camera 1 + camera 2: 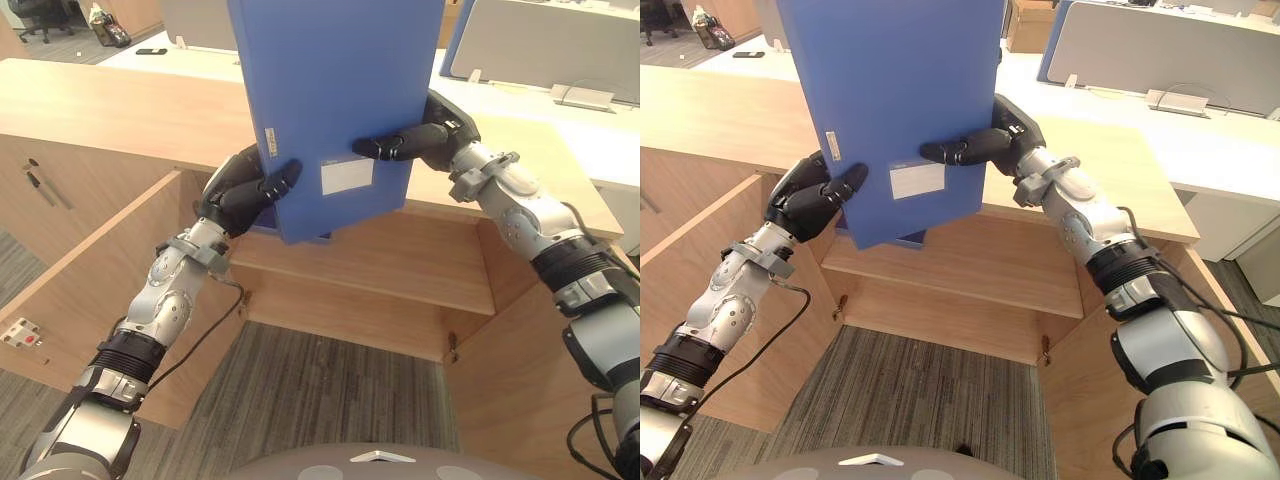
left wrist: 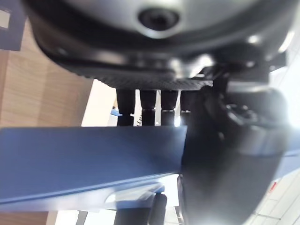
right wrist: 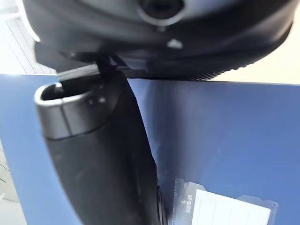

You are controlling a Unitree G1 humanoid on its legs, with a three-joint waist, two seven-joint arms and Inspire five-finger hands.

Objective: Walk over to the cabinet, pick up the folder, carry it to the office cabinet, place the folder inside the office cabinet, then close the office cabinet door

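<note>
The large blue plastic folder stands upright, held by the left hand. The left hand clamps its lower left edge, thumb on the front. The right hand is still open around the right edge. Below it is the light wooden office cabinet, another blue folder on its shelf and its door swung open.
</note>
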